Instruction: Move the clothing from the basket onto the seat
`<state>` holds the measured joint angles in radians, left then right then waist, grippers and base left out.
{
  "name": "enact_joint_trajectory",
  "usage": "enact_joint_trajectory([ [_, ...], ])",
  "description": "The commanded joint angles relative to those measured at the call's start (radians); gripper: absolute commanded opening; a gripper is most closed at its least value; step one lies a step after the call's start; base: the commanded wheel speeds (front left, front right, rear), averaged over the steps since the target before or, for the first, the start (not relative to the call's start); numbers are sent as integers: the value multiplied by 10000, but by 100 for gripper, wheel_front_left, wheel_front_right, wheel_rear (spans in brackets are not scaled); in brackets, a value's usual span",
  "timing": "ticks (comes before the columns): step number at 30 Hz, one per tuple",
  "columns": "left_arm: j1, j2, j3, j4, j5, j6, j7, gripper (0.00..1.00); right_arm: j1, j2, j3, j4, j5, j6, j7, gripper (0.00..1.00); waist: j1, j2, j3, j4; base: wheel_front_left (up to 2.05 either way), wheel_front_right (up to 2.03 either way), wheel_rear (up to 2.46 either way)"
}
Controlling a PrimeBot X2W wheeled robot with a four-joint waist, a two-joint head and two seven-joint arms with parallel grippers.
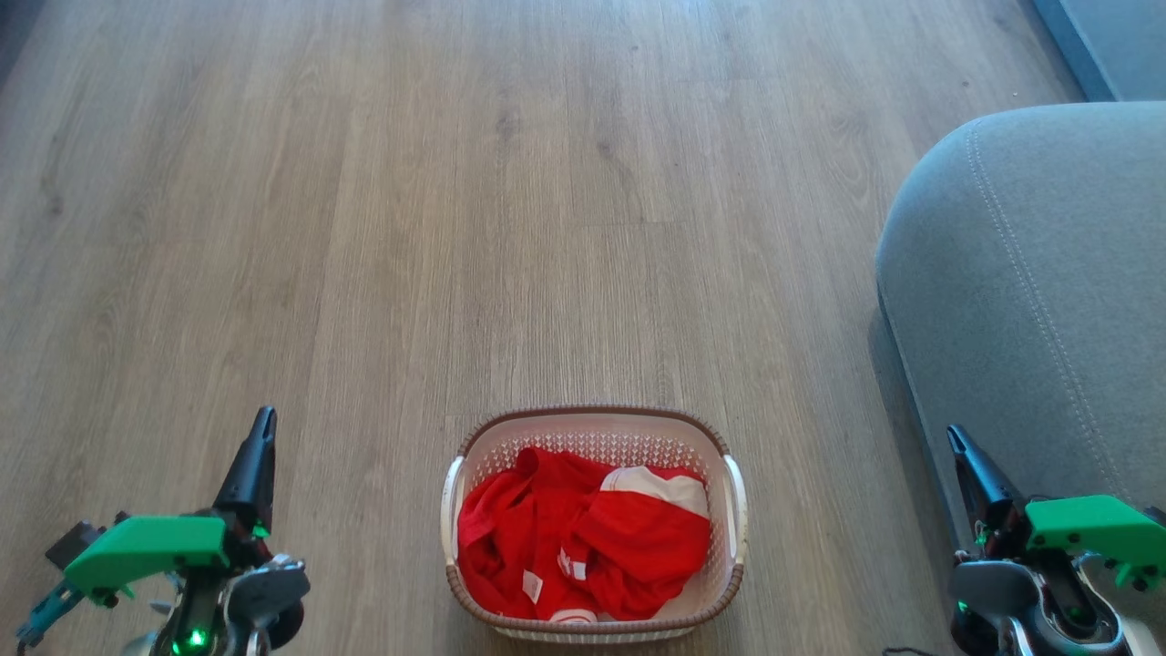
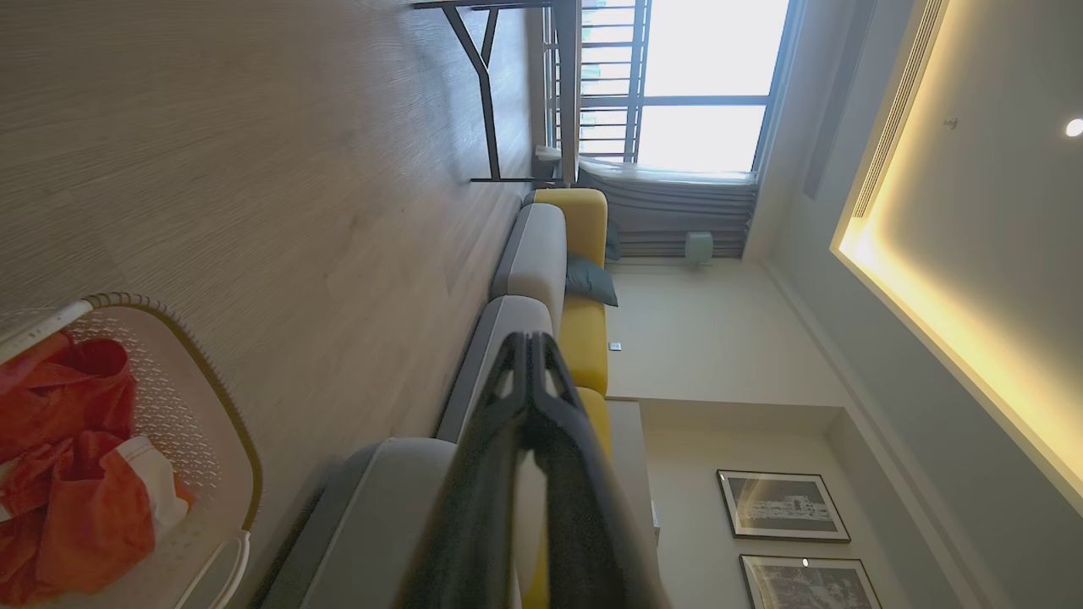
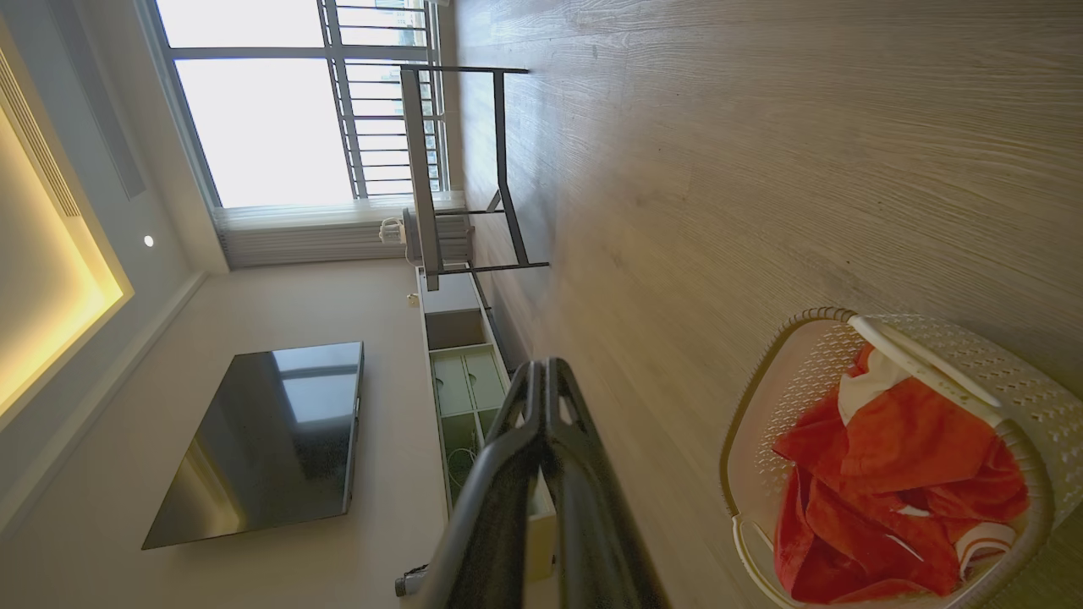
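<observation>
Red fabric clothing (image 1: 583,538) with white bits is bunched inside the cream perforated plastic basket (image 1: 592,413), between the clenched, empty left claw (image 1: 264,417) and right claw (image 1: 954,435), grey upholstered seat (image 1: 1029,301) beside the latter.

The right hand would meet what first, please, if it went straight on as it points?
Nothing nearby: the right hand points along open floor; first in line seems the low cabinet at the far wall, depth unclear.
</observation>
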<state>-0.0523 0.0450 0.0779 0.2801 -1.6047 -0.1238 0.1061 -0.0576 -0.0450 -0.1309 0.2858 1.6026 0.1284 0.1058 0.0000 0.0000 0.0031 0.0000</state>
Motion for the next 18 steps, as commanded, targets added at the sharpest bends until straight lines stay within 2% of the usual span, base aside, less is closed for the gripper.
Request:
enact_joint_trajectory([
  [1, -556, 52, 354, -352, -43, -69, 67, 0, -503, -52, 175, -411, 64, 23, 71, 0, 0, 0, 0, 0, 0, 0, 0],
  [18, -556, 52, 354, -352, -43, -69, 67, 0, -503, -52, 175, -411, 64, 23, 71, 0, 0, 0, 0, 0, 0, 0, 0],
])
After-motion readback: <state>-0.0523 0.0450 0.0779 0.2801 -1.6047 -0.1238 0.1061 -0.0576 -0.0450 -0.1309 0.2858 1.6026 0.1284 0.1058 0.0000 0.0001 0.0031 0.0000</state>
